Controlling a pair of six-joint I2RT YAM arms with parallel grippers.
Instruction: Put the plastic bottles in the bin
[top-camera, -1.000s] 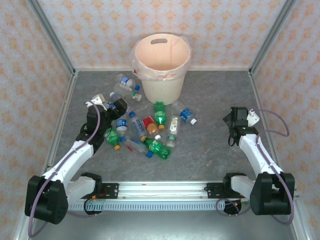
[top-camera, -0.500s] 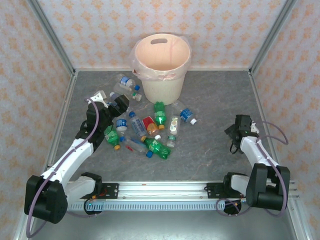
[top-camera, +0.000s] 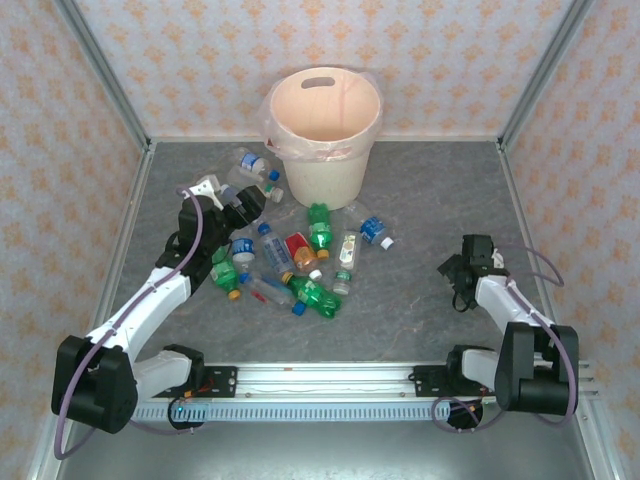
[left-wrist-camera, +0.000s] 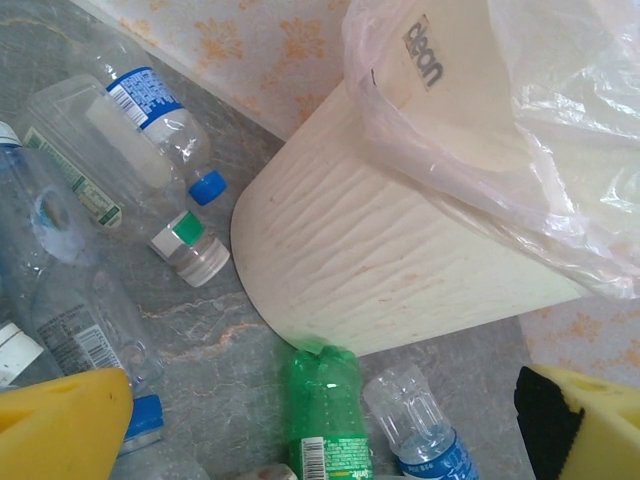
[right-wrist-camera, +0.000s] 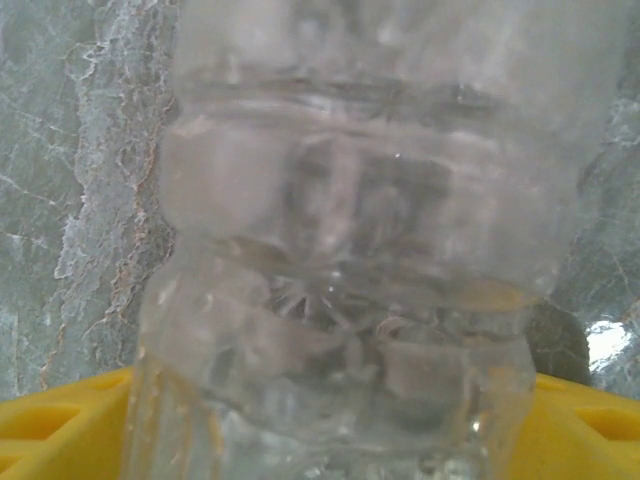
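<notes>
Seen from the right wrist, a clear bottle (right-wrist-camera: 340, 250) is so close that it blurs, with its top and bottom cut off. Whether the right gripper (right-wrist-camera: 330, 432) presses it cannot be told. From the left wrist, the bin (left-wrist-camera: 400, 250) runs off the top and right edges, and a green bottle (left-wrist-camera: 325, 415) off the bottom.

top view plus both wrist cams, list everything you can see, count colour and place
table: one, grey marbled, under everything
walls: three, pink-orange pattern, around the table
bin: one, cream-beige with clear liner, far centre
plastic bottles: about a dozen, clear or green, lying front-left of the bin
clear bottle: one, colourless, between the jaws of the right gripper
left gripper: one, black and yellow, open over the bottles
right gripper: one, black and yellow, low at right
</notes>
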